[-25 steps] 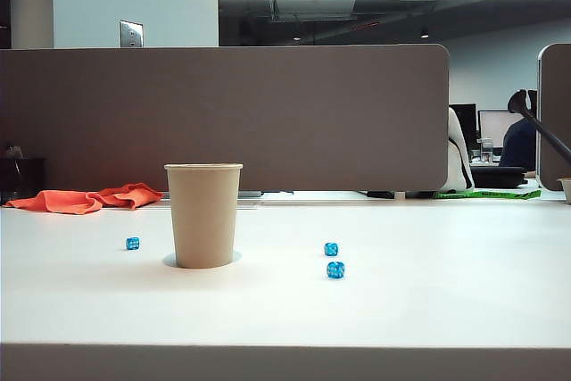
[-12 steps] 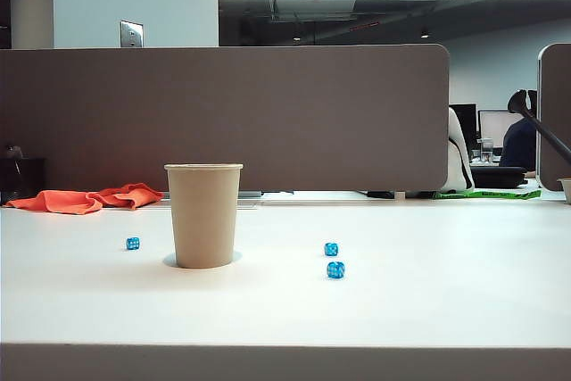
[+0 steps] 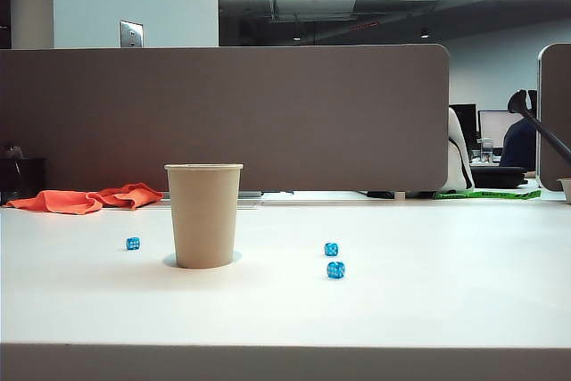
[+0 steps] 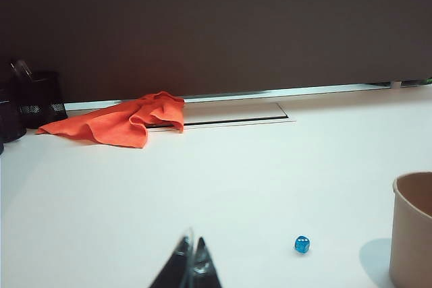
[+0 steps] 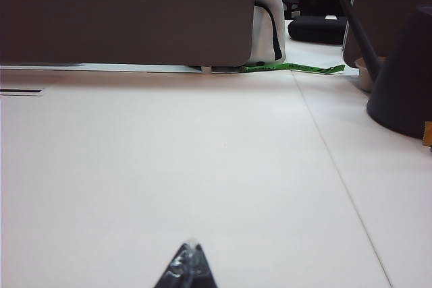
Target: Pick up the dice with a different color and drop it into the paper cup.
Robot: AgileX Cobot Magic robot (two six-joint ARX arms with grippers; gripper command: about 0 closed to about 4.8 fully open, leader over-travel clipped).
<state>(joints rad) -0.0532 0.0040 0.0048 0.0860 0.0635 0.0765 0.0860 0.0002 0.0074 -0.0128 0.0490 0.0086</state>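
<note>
The tan paper cup [image 3: 203, 216] stands upright left of the table's middle; its side also shows in the left wrist view [image 4: 413, 227]. The dice with a different color is hidden in every view. Three blue dice lie on the table: one left of the cup [image 3: 133, 244], which is also in the left wrist view [image 4: 302, 244], and two to the cup's right [image 3: 331, 249] [image 3: 335, 269]. My left gripper [image 4: 192, 244] is shut and empty, high over bare table short of the left blue die. My right gripper [image 5: 191, 251] is shut and empty over bare table. Neither arm shows in the exterior view.
An orange cloth [image 3: 85, 198] lies at the back left by the grey partition [image 3: 223, 118]. A black mesh holder [image 4: 37, 96] stands beside it. A dark cone-shaped object [image 5: 405, 79] and a green strip [image 5: 290, 67] sit at the far right.
</note>
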